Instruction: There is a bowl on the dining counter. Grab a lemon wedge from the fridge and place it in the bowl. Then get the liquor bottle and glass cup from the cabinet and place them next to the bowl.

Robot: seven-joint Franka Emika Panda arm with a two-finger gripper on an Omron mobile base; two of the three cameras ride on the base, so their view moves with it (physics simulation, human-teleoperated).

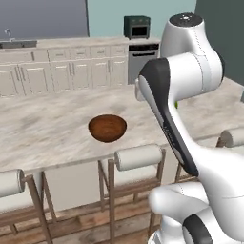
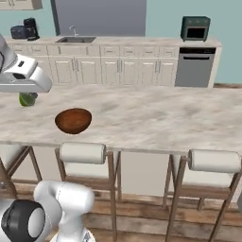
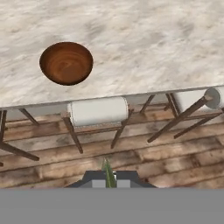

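Hand view: pincer [image 3: 108, 180] clamped on lemon wedge [image 3: 107, 171], stools [image 3: 99, 111] between it and bowl [image 3: 66, 63].

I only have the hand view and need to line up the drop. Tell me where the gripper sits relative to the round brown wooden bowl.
Observer: In the right base view the gripper shows left of the round brown wooden bowl, apart from it.
Operator: Confirm what it carries.
Observer: A green lemon wedge hangs from the shut jaws.
Operator: Report what lies beyond the beige marbled dining counter.
Observer: Cream base cabinets with a steel sink and a dark green toaster oven.
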